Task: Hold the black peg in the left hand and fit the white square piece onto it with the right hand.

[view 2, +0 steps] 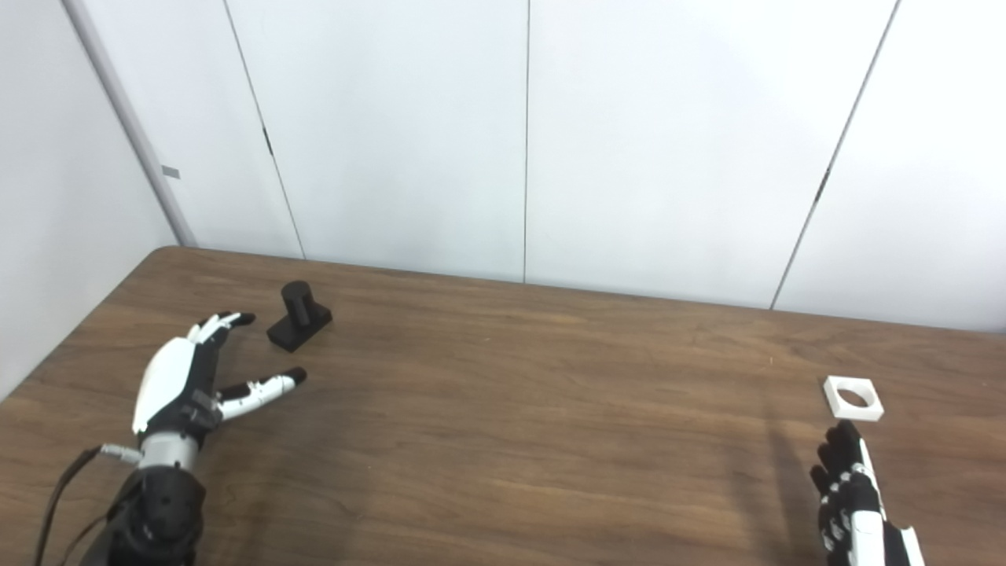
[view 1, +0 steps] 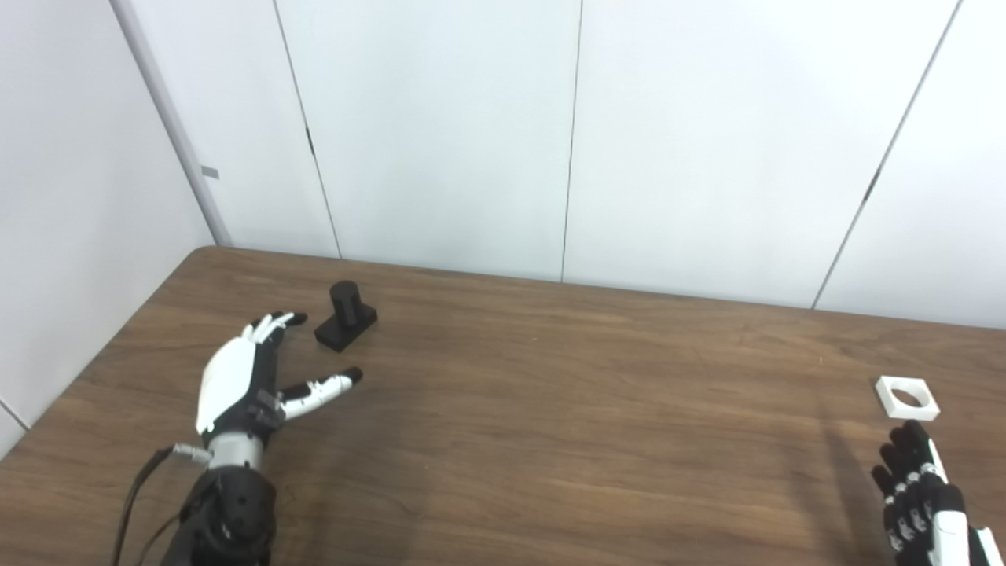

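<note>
The black peg (view 1: 346,314), a short cylinder on a black base, stands upright on the brown table at the far left. My left hand (view 1: 255,377) is open and empty just in front of and left of the peg, fingers spread toward it, not touching. The white square piece (view 1: 906,396) with a round hole lies flat at the right side of the table. My right hand (view 1: 919,491) is open and empty just in front of the piece, fingertips pointing at it, a small gap between them.
The brown wooden table (view 1: 550,409) runs up to white wall panels (view 1: 566,134) at the back. The table's left edge lies close to my left arm. A black cable (view 1: 137,487) hangs from the left wrist.
</note>
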Motion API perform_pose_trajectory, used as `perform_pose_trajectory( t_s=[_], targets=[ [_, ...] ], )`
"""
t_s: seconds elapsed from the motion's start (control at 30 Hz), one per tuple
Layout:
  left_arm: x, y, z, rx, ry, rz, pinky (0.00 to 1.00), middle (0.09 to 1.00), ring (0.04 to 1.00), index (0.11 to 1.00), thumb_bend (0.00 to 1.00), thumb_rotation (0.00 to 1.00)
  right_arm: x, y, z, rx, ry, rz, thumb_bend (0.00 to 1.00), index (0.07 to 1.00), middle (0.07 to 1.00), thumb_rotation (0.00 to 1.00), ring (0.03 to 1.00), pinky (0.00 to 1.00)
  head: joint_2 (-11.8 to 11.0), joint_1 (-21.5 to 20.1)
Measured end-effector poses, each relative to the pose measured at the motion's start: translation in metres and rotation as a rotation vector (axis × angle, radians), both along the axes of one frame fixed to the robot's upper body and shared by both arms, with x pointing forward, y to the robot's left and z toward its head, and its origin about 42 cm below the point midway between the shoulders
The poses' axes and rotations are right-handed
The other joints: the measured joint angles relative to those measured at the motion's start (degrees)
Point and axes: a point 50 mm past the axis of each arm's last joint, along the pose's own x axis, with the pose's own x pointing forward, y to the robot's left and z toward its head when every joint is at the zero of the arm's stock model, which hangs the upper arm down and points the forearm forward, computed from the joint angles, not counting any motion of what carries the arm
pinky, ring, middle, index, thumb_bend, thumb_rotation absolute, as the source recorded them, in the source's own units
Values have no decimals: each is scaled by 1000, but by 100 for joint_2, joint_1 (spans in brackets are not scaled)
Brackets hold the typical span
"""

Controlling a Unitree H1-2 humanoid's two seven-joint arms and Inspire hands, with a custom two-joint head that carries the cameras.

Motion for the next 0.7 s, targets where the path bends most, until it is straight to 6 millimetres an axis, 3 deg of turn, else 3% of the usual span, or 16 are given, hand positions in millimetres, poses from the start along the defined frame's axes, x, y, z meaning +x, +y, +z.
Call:
perform_pose_trajectory(
  t_s=[0.37, 0.7],
  targets=[
    [37, 19, -14, 68, 84, 59, 1000, 946, 994, 844, 870, 417, 0, 0, 0, 0, 0, -1, 435, 1000, 998, 1000, 993, 1000, 18, -35],
    [73, 15, -6, 120, 119, 56, 1000, 956, 1000, 827, 868, 409, 0, 0, 0, -8, 0, 0, 456, 999, 992, 1000, 999, 1000, 26, -62]
  ],
)
